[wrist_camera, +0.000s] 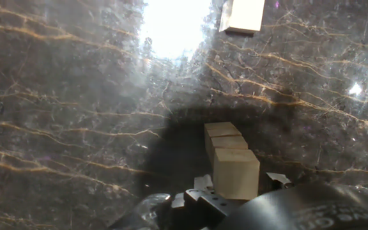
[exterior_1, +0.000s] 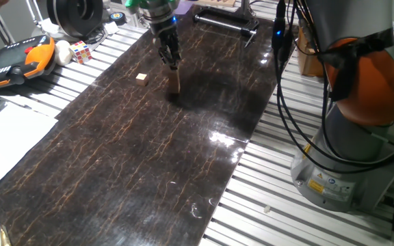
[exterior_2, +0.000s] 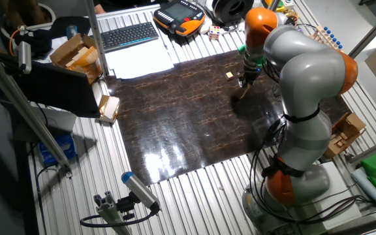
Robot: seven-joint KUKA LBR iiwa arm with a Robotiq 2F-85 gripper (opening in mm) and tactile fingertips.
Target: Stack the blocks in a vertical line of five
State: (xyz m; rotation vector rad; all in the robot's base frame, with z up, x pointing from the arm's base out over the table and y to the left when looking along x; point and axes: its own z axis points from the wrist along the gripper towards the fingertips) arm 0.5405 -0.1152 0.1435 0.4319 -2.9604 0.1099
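Observation:
A short stack of light-tan wooden blocks [exterior_1: 175,85] stands on the dark marble-patterned mat [exterior_1: 149,157]. In the hand view I look straight down its column [wrist_camera: 225,137]. My gripper [exterior_1: 173,65] is directly above it, and its fingers flank the topmost block [wrist_camera: 235,172], which sits at or just over the top of the stack. The fingers look closed on that block. One loose block [exterior_1: 141,78] lies on the mat to the left of the stack and also shows in the hand view [wrist_camera: 243,14]. In the other fixed view most of the stack shows below the gripper.
A Rubik's cube [exterior_1: 81,51] and an orange teach pendant [exterior_1: 16,61] lie off the mat's far left edge. A keyboard [exterior_2: 129,34] and papers are beyond the mat. The robot base [exterior_1: 347,157] and its cables stand to the right.

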